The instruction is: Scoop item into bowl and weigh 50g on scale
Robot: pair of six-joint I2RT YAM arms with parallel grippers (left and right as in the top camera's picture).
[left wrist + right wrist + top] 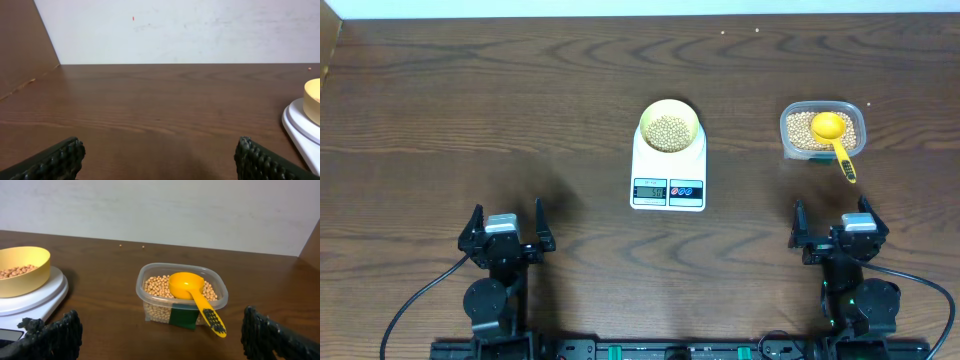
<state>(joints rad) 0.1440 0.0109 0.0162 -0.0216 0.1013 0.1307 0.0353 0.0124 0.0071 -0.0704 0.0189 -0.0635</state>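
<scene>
Holding left tool (508,215) and right tool (831,215) released, empty; facing the yellow measuring scoop (836,140) ahead of the right tool, handle slanting back toward it.

2 black robot arms (488,298) sit side by side, well apart. The left gripper (508,213) and the right gripper (832,210) both point forward, each with its 2 ridged fingers (57,160) spread wide and nothing held between them.

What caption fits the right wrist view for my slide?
Yellow scoop resting in the clear tub of beans; bowl holding beans sits on the scale at left.
</scene>
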